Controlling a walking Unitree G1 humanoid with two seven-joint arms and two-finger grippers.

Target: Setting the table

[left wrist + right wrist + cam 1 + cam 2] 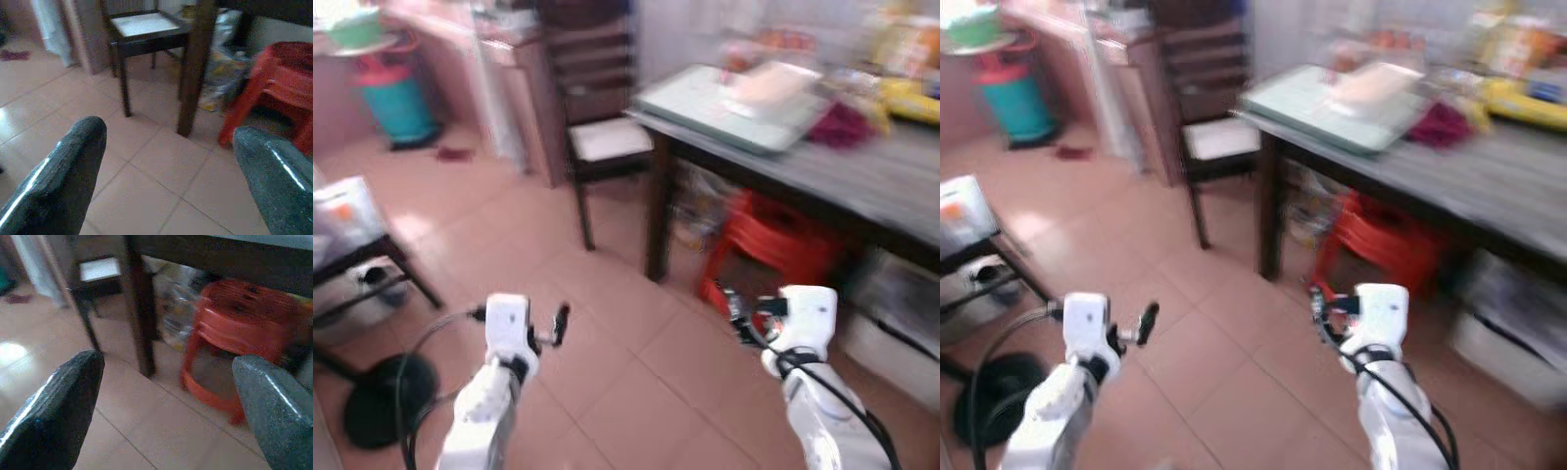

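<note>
Both grippers, left gripper (558,323) and right gripper (736,311), hung wide open and empty; dark wooden table (862,186) on the far right looked untouched, so basically nothing was set yet.

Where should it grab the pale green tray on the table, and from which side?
A guess, as the views are blurred: take the tray by the raised rim at its near corner, which reaches the edge of the dark table above the leg. Come from the chair side, since clutter crowds the far side. Both the left gripper and right gripper are open and empty.
</note>
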